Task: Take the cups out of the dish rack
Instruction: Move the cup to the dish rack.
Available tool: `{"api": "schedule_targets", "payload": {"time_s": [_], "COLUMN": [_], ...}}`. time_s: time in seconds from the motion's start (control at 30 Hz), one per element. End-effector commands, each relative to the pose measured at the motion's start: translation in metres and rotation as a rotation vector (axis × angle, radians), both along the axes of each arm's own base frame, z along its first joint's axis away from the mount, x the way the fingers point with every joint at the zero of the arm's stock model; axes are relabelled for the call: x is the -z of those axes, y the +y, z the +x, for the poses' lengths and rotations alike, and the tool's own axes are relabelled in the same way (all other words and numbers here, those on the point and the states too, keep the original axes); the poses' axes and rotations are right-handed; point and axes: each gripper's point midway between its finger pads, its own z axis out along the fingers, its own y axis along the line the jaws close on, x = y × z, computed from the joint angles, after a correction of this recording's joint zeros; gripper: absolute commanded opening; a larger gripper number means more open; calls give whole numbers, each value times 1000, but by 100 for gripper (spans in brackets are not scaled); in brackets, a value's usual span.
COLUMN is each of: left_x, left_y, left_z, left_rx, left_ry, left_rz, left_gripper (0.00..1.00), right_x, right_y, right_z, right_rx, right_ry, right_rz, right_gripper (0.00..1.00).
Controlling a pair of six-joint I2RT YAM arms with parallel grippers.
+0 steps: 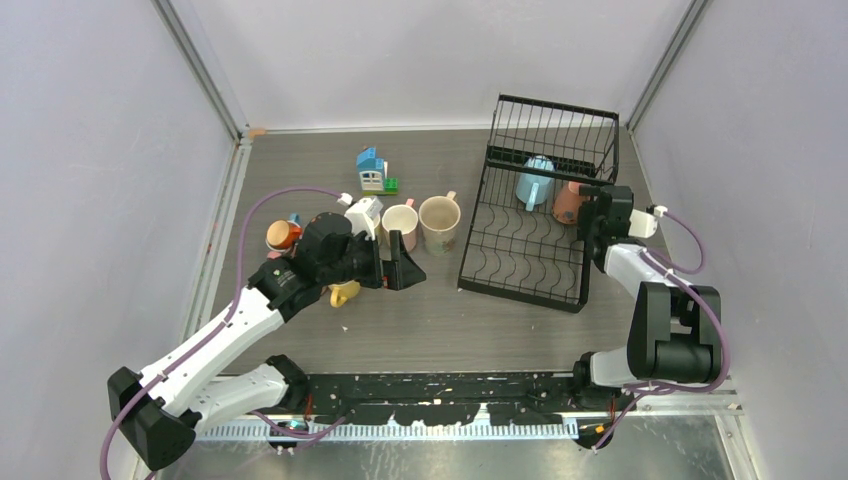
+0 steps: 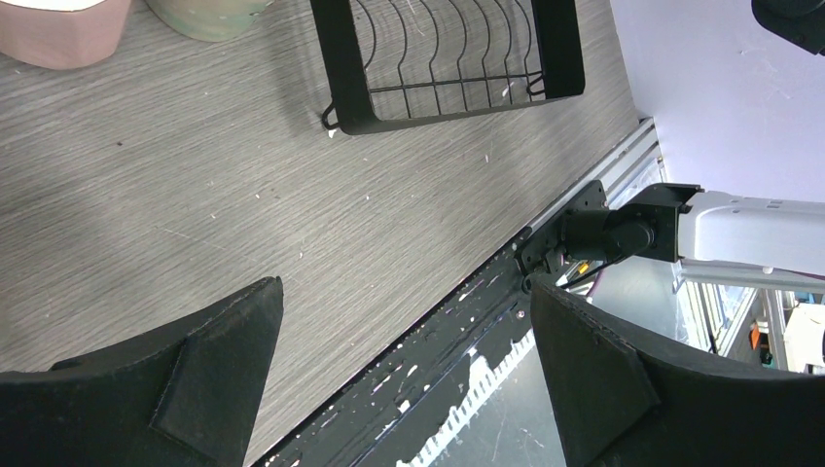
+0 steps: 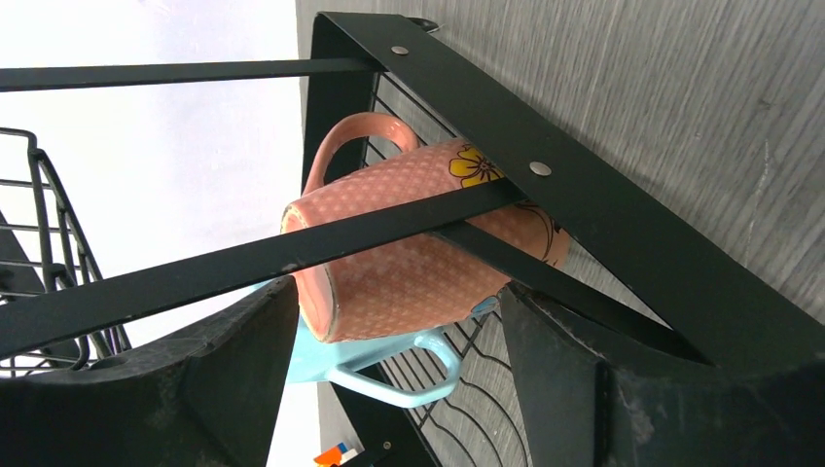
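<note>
Here, no writing shows; both grippers spread, right gripper (image 3: 399,379) flanking pink mug (image 3: 418,253).

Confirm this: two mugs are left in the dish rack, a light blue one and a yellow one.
Wrong colour. The second mug is pink with a yellow flower on it, as the right wrist view shows. It sits with the light blue mug in the dish rack.

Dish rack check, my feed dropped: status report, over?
Left gripper open, empty, over the table. Right gripper open at the dish rack, fingers flanking the pink cup. Light blue cup also in rack. Frame bar crosses the pink cup.
</note>
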Motion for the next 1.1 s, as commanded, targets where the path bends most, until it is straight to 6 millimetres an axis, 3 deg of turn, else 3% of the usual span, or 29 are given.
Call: {"api": "schedule_targets", "payload": {"time_s": [0.0,0.47,1.07], "left_x": [-10,-9,-9], "left_y": [-5,-4,-4], "left_z": [2,2,2], "left_rx": [24,19,11], "left_ry": [-51,-50,-49], "left_rz": [-33,-31,-36], "left_gripper": [100,100,100], "right_x": [-10,-7,0], "right_y": [-6,1,26], "right_z": [5,-5,-21], "right_rx": [27,-26,-116], "right_ry": [-8,91,140], "right_rz": [-3,-16,21], "right_gripper": [80,70,63]}}
